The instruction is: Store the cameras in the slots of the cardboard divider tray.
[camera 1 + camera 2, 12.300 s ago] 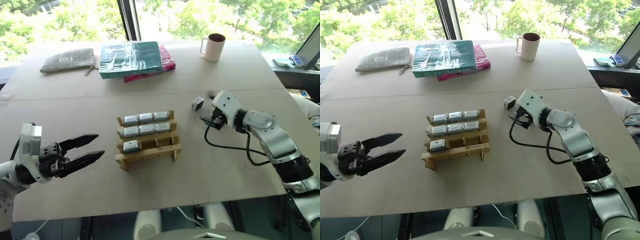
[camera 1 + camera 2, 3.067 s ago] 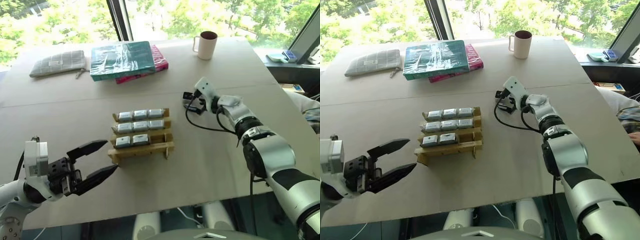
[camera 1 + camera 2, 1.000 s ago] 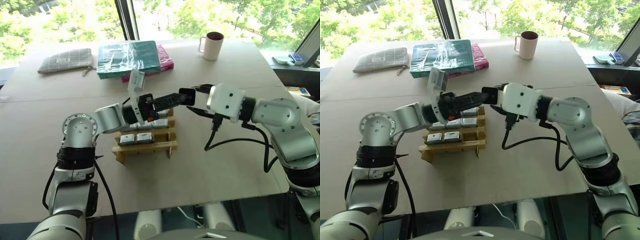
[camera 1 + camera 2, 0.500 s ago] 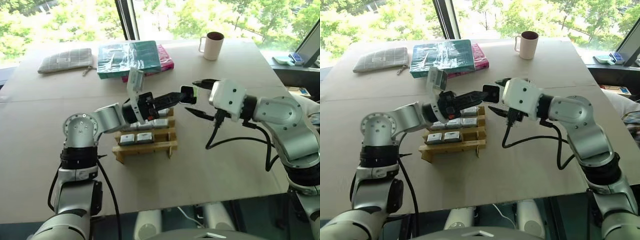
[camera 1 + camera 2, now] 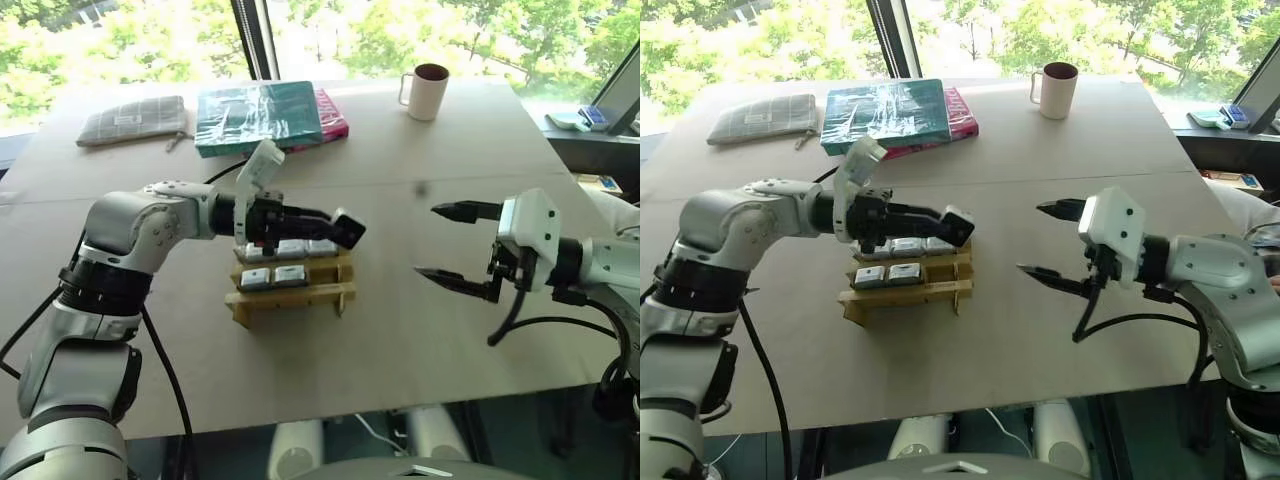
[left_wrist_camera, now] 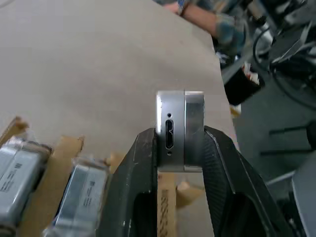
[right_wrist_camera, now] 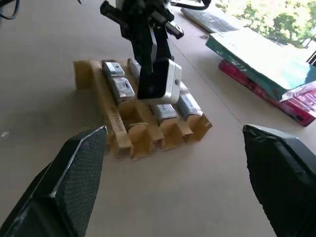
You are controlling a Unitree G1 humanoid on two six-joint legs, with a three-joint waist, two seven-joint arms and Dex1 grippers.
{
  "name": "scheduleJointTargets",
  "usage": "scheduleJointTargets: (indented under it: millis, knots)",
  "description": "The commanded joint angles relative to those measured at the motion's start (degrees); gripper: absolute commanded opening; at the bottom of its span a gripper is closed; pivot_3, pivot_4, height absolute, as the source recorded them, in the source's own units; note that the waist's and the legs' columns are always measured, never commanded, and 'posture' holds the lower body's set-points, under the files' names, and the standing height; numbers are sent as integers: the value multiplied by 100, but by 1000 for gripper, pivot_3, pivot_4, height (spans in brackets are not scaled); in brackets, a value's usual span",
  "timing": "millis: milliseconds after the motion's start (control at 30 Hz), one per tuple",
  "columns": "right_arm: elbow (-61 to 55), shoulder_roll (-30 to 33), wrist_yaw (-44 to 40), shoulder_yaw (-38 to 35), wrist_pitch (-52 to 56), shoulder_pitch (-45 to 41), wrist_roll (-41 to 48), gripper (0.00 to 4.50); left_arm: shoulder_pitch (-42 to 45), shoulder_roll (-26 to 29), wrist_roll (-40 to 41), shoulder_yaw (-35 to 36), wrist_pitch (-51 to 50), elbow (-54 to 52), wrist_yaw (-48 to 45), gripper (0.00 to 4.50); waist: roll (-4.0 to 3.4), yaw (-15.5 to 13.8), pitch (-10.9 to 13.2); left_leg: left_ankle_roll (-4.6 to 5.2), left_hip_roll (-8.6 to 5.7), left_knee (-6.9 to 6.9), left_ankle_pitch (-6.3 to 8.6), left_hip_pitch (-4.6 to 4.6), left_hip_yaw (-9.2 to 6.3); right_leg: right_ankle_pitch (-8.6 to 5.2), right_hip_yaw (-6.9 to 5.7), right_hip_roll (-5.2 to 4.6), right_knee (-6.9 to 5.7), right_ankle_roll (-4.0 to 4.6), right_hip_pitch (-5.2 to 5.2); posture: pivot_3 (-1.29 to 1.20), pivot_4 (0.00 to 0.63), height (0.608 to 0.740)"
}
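Head views: we see left pincer [image 5: 340, 229] clamped on camera [image 5: 347, 230], above right end of cardboard divider tray [image 5: 290, 292]; back-row slots partly hidden behind arm.
Left wrist view: camera face unreadable, tray cut off at frame edge.
Right wrist view: right pincer [image 5: 452, 246] spread wide, empty, well apart above worktop [image 5: 400, 330].

The cardboard divider tray [image 5: 291, 282] sits mid-table, cameras [image 5: 282, 262] in its slots. Behind it lie flat packets [image 5: 262, 117]; a mug [image 5: 428, 91] stands behind-right.
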State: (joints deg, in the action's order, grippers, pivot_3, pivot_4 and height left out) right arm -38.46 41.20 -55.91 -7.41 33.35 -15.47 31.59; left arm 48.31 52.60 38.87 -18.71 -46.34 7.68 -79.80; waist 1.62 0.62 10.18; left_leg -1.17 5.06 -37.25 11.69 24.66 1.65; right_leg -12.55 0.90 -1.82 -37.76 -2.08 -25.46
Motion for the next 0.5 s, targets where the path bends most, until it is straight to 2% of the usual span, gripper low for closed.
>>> scheduleJointTargets:
  millis: [33, 300, 500]
  knots:
    - [-166, 44, 82, -72, -198, 82, 73, 4354, 232, 75, -671, -261, 533, 158, -660, 659, 0, -6, 0, 0, 0, -3, 0, 1, -2, 0, 0, 0, -1, 0, 0, 0, 150, 740]
    - [-194, 49, 307, 74, -408, 292, -31, 4354, 333, -60, -1877, -626, 1227, 672, -1159, 659, 0, -12, 0, 1, 0, -6, 0, 11, -2, -1, 3, 2, 0, -1, -3, 0, 150, 740]
    - [-221, 132, 375, 100, -538, 417, -118, 4354, 399, -222, -2475, -610, 1520, 670, -1037, 659, 0, -1, 0, 1, 0, -8, 0, 5, -1, -1, 8, 3, -8, -1, -3, 0, 150, 740]
